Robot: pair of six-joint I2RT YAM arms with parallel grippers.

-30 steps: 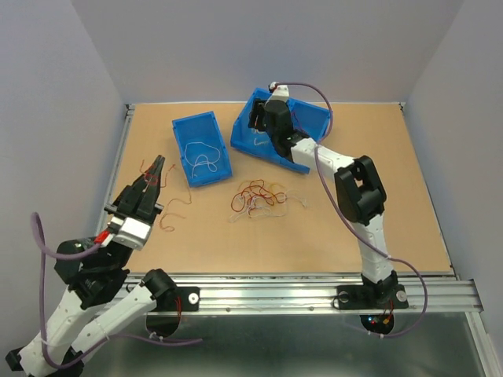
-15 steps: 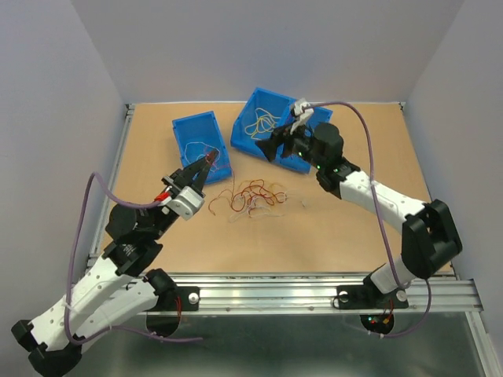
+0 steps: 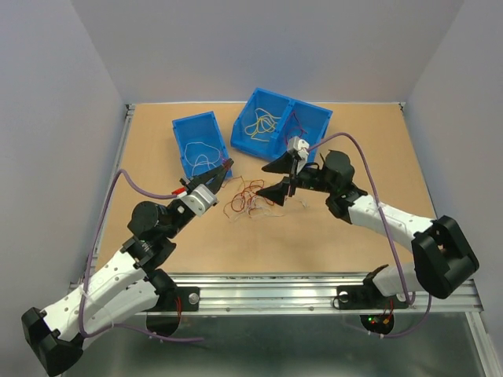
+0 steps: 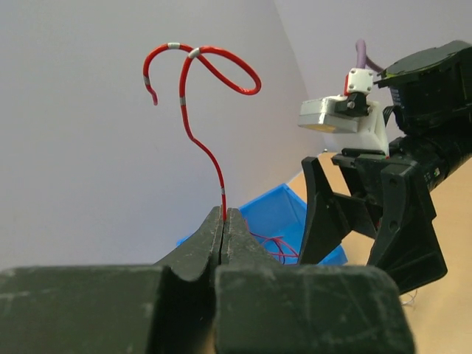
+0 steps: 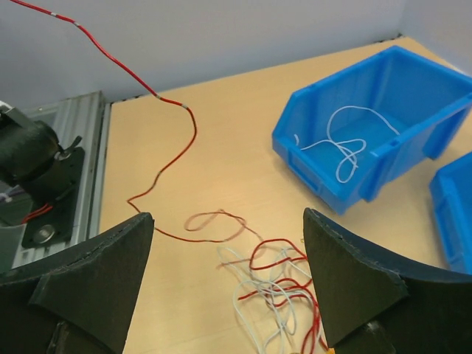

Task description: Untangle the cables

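- Left claw (image 3: 226, 163): jaws pressed together, pinching one red cable (image 4: 193, 140) at the very tips; the free end curls upward above the claw in a loop.
- The same red cable (image 5: 188, 129) trails down from the left claw to the tabletop (image 3: 377, 173), ending in a loop just beside the pile.
- Right claw (image 3: 269, 179): jaws spread wide, holding nothing, facing the left claw.
- Tangle of red and white cables (image 3: 250, 199) lies on the tabletop under and between the two claws; in the right wrist view it sits between the open fingers (image 5: 361, 287).
- Small blue bin (image 3: 189, 129), just beyond the left claw's tip, holds a white cable (image 5: 343, 147).
- Double blue bin (image 3: 310, 118), beyond the right claw, holds yellow cables (image 3: 262, 124).
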